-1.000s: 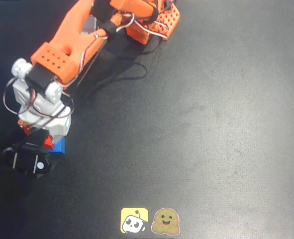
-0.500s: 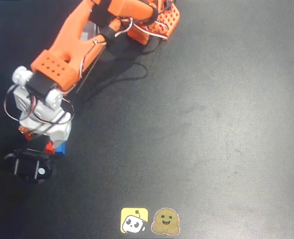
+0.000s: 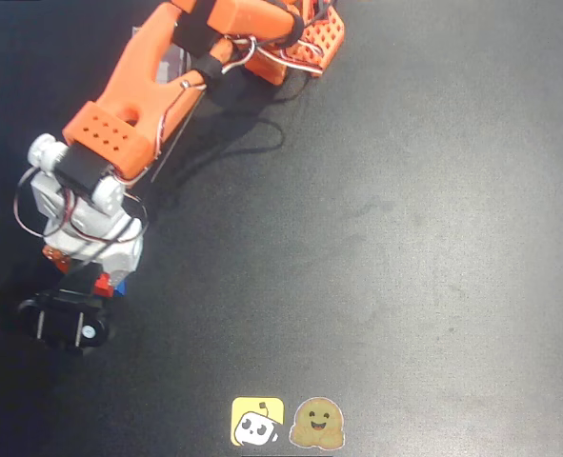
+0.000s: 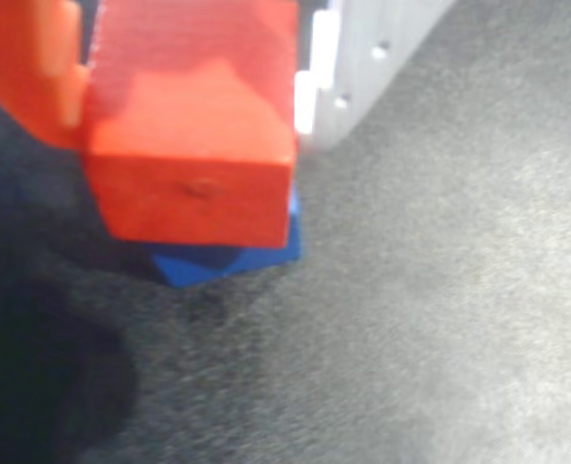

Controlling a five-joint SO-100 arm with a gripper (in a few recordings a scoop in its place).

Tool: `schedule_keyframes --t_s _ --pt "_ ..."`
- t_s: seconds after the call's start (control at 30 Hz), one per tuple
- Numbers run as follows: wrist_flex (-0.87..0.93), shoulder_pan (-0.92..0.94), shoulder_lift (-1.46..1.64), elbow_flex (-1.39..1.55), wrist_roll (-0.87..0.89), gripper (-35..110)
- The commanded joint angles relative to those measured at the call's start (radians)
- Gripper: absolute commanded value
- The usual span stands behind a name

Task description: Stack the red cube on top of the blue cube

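Red cube [image 4: 193, 126] clenched in gripper [image 4: 184, 87], poised over blue cube [image 4: 229, 259].
Held roughly above, but faces don't align for stacking.

Over the last second, in the overhead view, the arm's white wrist swung slightly right and toward the bottom edge. It covered more of the blue cube [image 3: 119, 282], leaving only a sliver beside the red cube [image 3: 102, 283].

You see a bright red-orange red cube [image 4: 193, 126] over a vivid blue cube [image 4: 229, 259], an orange-and-white arm [image 3: 129, 105], a black table [image 3: 405, 238], and yellow and brown stickers [image 3: 286, 422].
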Motion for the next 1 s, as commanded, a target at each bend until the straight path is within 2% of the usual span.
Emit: schedule_keyframes --t_s 0.0,0.7,0.97 --pt "0.006 -0.003 0.011 -0.028 0.005 0" --pt "-0.021 0.002 -0.014 -0.028 0.003 0" --pt "-0.029 0.003 -0.014 -0.031 0.003 6"
